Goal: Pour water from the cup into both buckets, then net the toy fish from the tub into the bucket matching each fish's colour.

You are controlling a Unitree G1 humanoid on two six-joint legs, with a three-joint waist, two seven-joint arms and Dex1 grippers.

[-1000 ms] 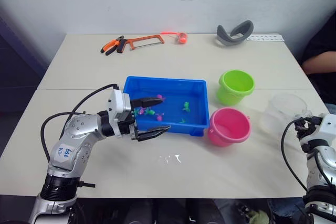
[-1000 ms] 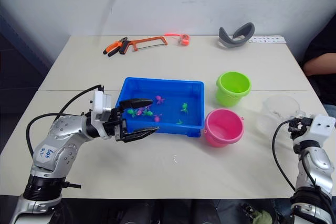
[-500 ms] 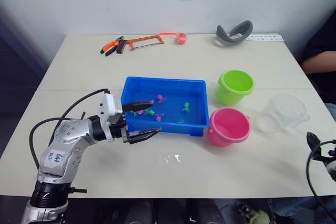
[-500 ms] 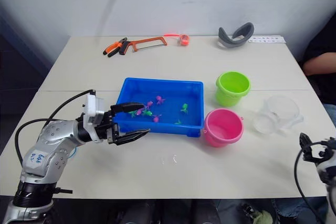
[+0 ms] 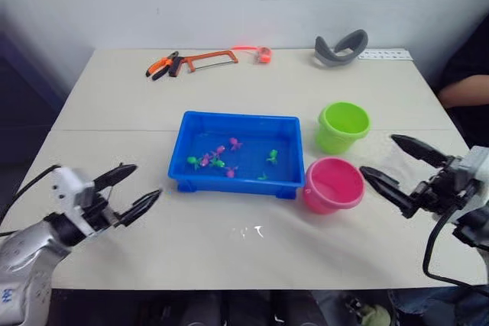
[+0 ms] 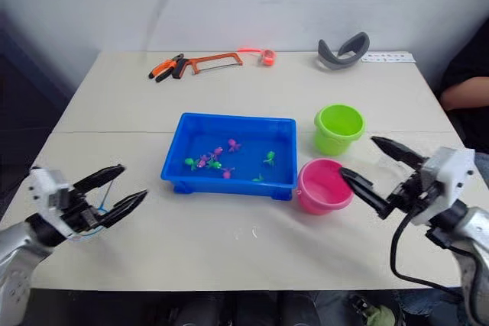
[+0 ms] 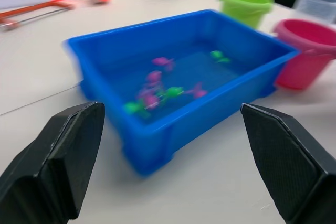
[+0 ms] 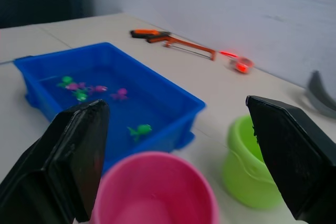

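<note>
The blue tub (image 5: 286, 159) sits mid-table and holds several pink and green toy fish (image 5: 218, 160) in water. Right of it stand the lime green bucket (image 5: 343, 126) and, nearer me, the pink bucket (image 5: 333, 183). The clear cup (image 7: 317, 4) stands just right of the pink bucket. My right gripper (image 5: 376, 154) is open, its fingers spread over that spot beside the pink bucket and holding nothing. My left gripper (image 5: 148, 179) is open and empty, well above the table, left of the tub's front corner and apart from it.
An orange hacksaw (image 5: 208, 57) and pliers (image 5: 163, 66) lie at the table's far edge. A grey curved band (image 5: 341, 47) and a white strip (image 5: 386, 55) lie at the far right. A person's arm (image 5: 462, 89) rests at the right edge. Water drops (image 5: 248, 230) mark the table in front of the tub.
My left gripper has drawn back from the tub's front edge to the near left. My right gripper has come up from the lower right, open, beside the pink bucket.
</note>
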